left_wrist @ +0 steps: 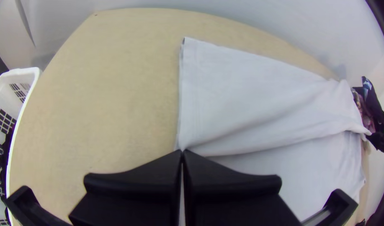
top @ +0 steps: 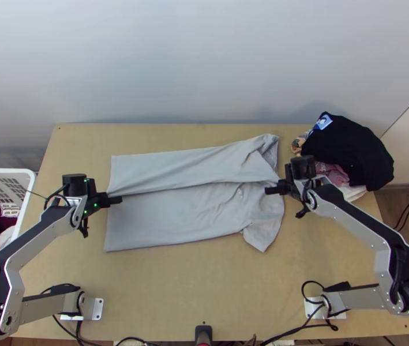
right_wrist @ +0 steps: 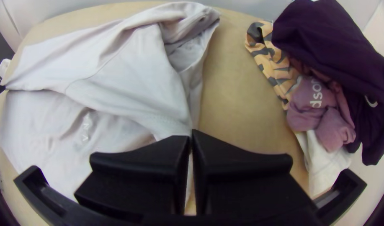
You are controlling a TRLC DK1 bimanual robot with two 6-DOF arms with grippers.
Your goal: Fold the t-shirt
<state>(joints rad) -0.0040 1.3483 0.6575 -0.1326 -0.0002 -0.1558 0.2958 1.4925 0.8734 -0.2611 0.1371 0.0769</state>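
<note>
- The t-shirt point(top: 164, 222) is plain light grey, with small pale lettering point(right_wrist: 86, 126) on its upper part.
- It lies lengthwise across the worktop point(top: 204, 294), well in from the left edge and nearer the far edge than the near one.
- Its hem point(top: 107, 233) faces the left edge, its shoulder end the right.
- The far part is folded over, forming a loose lengthwise flap point(top: 192, 170) with soft creases.
- The near part lies mostly flat, its sleeve point(top: 263, 233) angled towards the near right corner.
- Cloth is rumpled at the far shoulder end.
</note>
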